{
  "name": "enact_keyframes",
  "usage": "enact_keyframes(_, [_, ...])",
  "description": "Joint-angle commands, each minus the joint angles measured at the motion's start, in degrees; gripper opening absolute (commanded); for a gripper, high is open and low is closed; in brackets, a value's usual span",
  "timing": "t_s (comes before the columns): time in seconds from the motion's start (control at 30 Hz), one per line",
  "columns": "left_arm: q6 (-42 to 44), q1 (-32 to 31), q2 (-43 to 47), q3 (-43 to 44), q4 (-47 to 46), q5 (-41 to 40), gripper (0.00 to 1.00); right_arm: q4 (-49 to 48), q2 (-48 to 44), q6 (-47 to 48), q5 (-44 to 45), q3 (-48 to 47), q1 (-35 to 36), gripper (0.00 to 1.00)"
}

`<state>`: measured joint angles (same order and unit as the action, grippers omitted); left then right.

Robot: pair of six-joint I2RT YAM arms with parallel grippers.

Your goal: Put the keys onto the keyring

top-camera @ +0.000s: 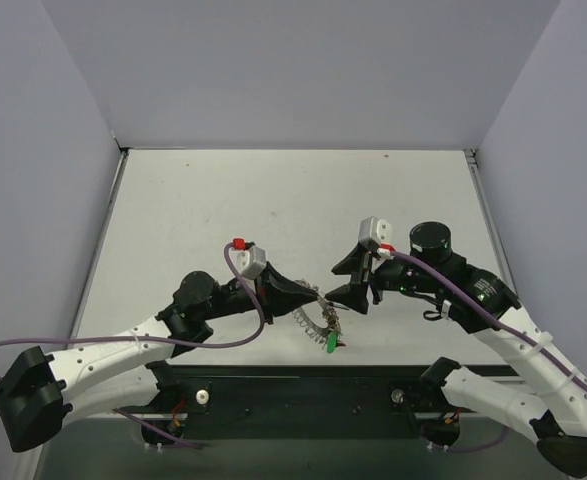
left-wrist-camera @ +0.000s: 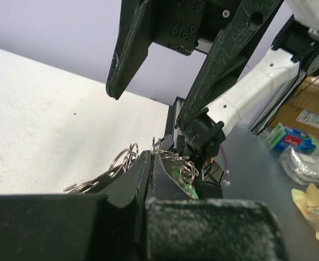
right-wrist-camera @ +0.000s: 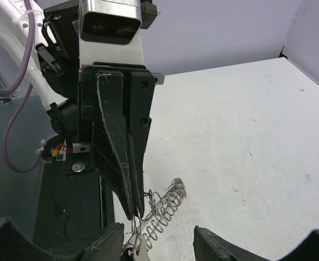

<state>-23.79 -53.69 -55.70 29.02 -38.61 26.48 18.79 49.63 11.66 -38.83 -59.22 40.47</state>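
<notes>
Closest to the arm bases, over the near strip of the table (top-camera: 273,200), we find the green key (top-camera: 331,341) dangling at the low end of the keyring (top-camera: 313,318), so at least one key looks threaded already. The other keys we cannot make out, but the ring's low end hangs clear of the tabletop. Just beyond, the left gripper (top-camera: 295,297) is clenched on the ring's coiled band, its fingers pressed together with wire loops spilling out on either side of the tips. Across from it the right gripper (top-camera: 351,280) is released, jaws spread and holding nothing. Its wrist view shows the coil lying between its two fingers, though contact is not visible. We judge the ring light, springy and slick: bare wire that will twist and swing about a single pinch. We would therefore take it across the flat of the band, close to where a key must slide on, while the other hold stays firm. The keys look tiny and light with slippery blades, so the plastic head is the place to pinch. Farther back the white tabletop runs to the rear wall.
</notes>
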Motion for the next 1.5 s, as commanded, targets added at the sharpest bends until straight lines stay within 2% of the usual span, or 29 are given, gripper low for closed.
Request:
enact_keyframes(0.0, [-4.95, -0.27, 1.30, -1.94, -15.87, -3.18, 0.00, -4.20, -0.93, -0.15, -3.44, 0.34, -0.92, 0.53])
enact_keyframes(0.27, [-6.97, -0.19, -0.11, -4.93, -25.02, -4.42, 0.00, -4.64, -0.50, 0.29, -10.56, -0.02, -1.62, 0.54])
enact_keyframes(0.4, [-7.23, -0.19, -0.46, -4.76, -25.64, -4.33, 0.00, -6.12, -0.32, -0.23, -14.07, 0.16, -1.62, 0.54])
enact_keyframes(0.63, [-7.32, -0.19, -1.07, -3.88, -25.90, -2.93, 0.00, -9.29, -0.14, -2.16, -13.29, 1.65, -1.62, 0.55])
enact_keyframes(0.77, [-7.32, -0.27, -0.99, -3.88, -25.99, -2.84, 0.00, -11.14, 0.56, -3.31, -13.64, 2.01, -1.62, 0.53])
enact_keyframes(0.9, [-6.97, -0.27, -0.46, -3.70, -25.81, -3.01, 0.00, -10.88, 2.23, -3.49, -16.62, 1.39, -1.62, 0.29])
enact_keyframes(1.13, [-5.65, -0.27, 0.59, -3.09, -23.09, -3.01, 0.00, -10.26, 3.46, -3.49, -18.21, 0.95, -1.53, 0.20])
enact_keyframes(1.23, [-5.39, -0.10, 0.77, -2.65, -22.65, -3.10, 0.00, -10.00, 3.72, -3.57, -18.56, 0.95, -1.53, 0.02])
enact_keyframes(1.47, [-4.08, -0.10, 0.86, -1.51, -20.02, -2.92, 0.00, -7.45, 5.13, -2.87, -19.00, -1.16, -1.53, 0.00])
